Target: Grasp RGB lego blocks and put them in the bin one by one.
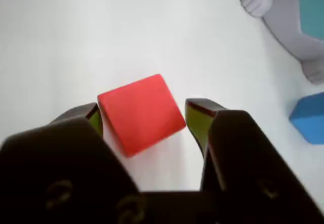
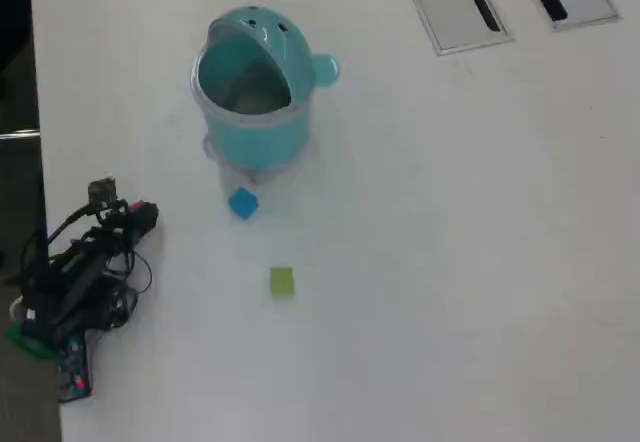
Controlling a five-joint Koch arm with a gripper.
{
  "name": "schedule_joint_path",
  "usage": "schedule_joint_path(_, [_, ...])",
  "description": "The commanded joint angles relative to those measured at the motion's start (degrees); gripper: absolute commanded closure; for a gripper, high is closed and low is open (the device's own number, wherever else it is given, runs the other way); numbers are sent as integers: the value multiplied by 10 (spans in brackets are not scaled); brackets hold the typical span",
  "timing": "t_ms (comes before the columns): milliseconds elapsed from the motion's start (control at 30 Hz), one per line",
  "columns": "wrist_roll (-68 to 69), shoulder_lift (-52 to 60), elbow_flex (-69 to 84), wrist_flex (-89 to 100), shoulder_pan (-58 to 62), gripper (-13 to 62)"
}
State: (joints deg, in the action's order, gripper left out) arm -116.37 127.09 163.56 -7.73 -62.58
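Note:
In the wrist view the red block (image 1: pixel 142 113) lies between the two yellow-green-padded jaws of my gripper (image 1: pixel 146 111), turned at an angle. The left jaw is close against its edge and the right jaw stands a little apart, so the gripper is open around it. From overhead the gripper (image 2: pixel 140 214) is at the table's left side with a bit of the red block (image 2: pixel 150 208) showing at its tip. The blue block (image 2: pixel 242 203) (image 1: pixel 309 118) sits just in front of the teal bin (image 2: pixel 255 87) (image 1: pixel 304 3), whose lid is swung open. The yellow-green block (image 2: pixel 282 281) lies farther from the bin.
Two flat grey slotted panels (image 2: pixel 465 2) are set into the table at the top right of the overhead view. The table's left edge (image 2: pixel 38 162) runs close beside the arm's base and cables (image 2: pixel 65 302).

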Motion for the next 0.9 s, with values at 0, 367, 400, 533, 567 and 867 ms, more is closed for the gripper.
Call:
schedule_joint_path(0, [2,-9,0,30,-4,196])
schedule_joint_path(367, [41,-6,-4,36,-8,356])
schedule_joint_path(400, [48,-2,-8,34,-11,372])
schedule_joint_path(533, [59,19,-29,17,-22,378])
schedule_joint_path(567, [59,29,-35,11,-23,378])
schedule_joint_path(867, [194,85,-189,-14,-25,441])
